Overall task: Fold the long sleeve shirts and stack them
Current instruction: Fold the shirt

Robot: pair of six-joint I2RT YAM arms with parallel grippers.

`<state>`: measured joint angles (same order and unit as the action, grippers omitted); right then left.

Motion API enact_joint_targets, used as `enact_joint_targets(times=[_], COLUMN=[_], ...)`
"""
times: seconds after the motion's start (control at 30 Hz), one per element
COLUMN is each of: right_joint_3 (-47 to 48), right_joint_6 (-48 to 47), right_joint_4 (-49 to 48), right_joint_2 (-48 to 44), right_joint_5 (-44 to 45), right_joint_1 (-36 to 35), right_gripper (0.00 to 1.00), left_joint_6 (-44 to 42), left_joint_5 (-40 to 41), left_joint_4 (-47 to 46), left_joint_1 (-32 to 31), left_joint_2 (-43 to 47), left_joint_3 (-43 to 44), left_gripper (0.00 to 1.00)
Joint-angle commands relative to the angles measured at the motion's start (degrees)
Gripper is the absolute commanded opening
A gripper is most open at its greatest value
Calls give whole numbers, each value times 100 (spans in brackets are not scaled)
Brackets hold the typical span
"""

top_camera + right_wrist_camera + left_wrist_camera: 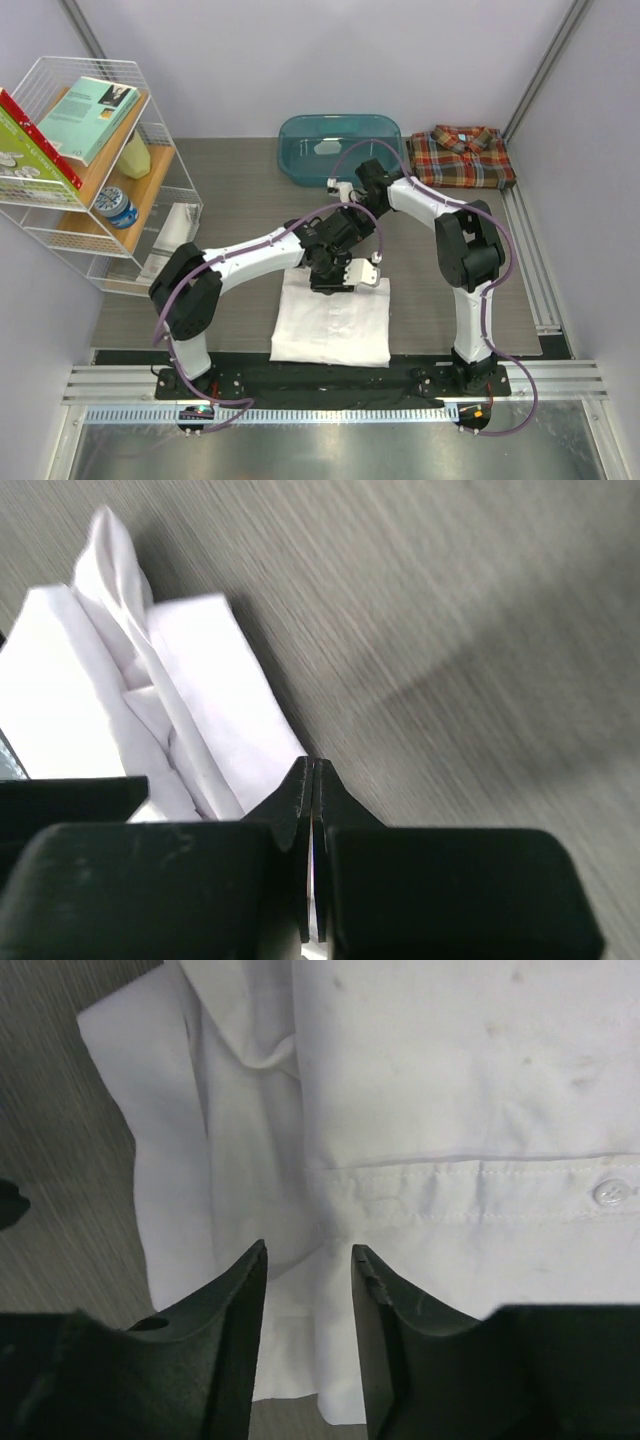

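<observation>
hiding part of the white shirt (330, 325), left pincer (308, 1250) gapes, right pincer (313, 765) clenched.

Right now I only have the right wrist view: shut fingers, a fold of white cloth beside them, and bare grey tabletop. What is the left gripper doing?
Observer: The left gripper is open, its jaws apart over the edge of the white shirt, near the button placket.
Operator: Where is the second shirt?
Observer: The plaid shirt lies folded at the far right corner of the table, apart from the white one, so nothing is stacked yet.
Operator: Anything else back there?
Observer: A teal tub sits at the table's far edge, just left of the plaid shirt.
</observation>
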<state>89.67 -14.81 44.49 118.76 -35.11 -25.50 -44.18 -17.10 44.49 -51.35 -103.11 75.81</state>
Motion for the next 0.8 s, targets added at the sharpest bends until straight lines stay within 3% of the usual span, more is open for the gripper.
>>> enact_joint_targets(times=[0.0,0.1,0.27,0.57,0.67,0.77], right_joint_3=[472,412,-98,-248,-248,-266], right_joint_6=[30,171,373,233,180,180], right_joint_4=[269,420,350,130,86,34], right_joint_2=[-90,-90,33,709,815,807], right_joint_5=[-353,-872,-1278,-804,-752,-646], right_joint_1=[1,-34,-210,-254,-254,-254], right_gripper=[2,3,3,2,2,2], left_joint_6=[-142,-178,-29,103,121,112], left_joint_5=[-205,-320,-285,-311,-460,-487], left_joint_4=[270,306,25,-55,112,279], left_joint_1=[55,55,55,64,64,64], left_joint_2=[1,-25,-113,-464,-561,-579], left_joint_3=[268,224,92,109,249,372], left_gripper=[49,54,54,51,46,28])
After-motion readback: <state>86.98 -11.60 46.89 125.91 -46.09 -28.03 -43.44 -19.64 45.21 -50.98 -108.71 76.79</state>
